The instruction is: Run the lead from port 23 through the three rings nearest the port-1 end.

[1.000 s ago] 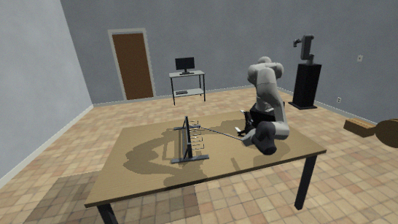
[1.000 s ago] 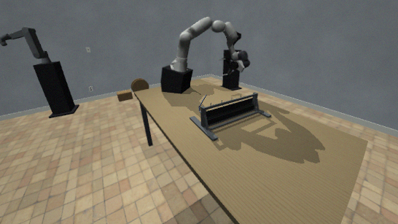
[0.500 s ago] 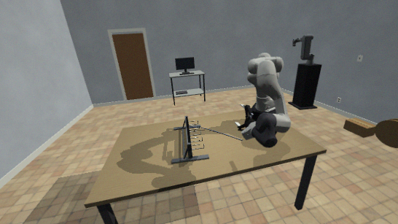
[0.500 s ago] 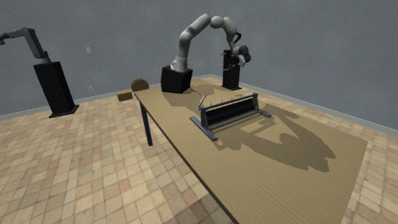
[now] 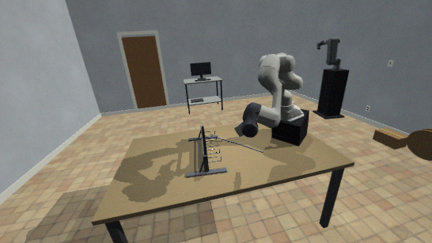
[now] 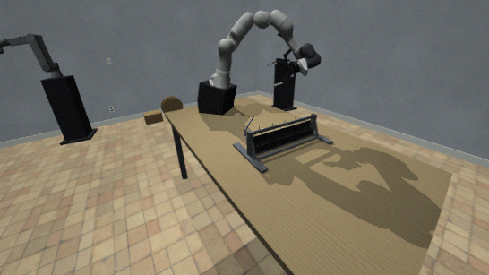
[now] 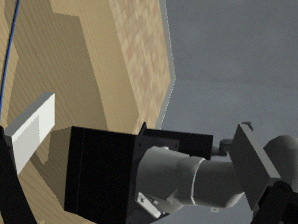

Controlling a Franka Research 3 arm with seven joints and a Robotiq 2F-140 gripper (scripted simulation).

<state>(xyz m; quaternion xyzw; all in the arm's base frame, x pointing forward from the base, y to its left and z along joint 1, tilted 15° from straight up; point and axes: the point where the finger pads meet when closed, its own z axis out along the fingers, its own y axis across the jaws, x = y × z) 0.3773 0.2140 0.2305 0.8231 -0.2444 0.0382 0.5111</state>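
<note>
One thin lead [image 5: 240, 144] (blue) across table [image 5: 277, 170].

Robot lab: pedestal-mounted arm [image 5: 331, 53], monitor desk [image 5: 202, 87], bare grey walls, tiled floor

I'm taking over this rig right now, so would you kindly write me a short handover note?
Gripper: open, holding nothing, raised high above the table's far side, well away from the rack.
Rack: upright on the table, standing on both feet.
Lead: runs from the rack's end nearest the robot base and lies slack across the table; its free end is on the table.
Done: nothing visible; the lead does not appear to pass through any ring.
Left: grasp the lead, route it through the three rings at the port-1 end, then release without shifting the rack.
</note>
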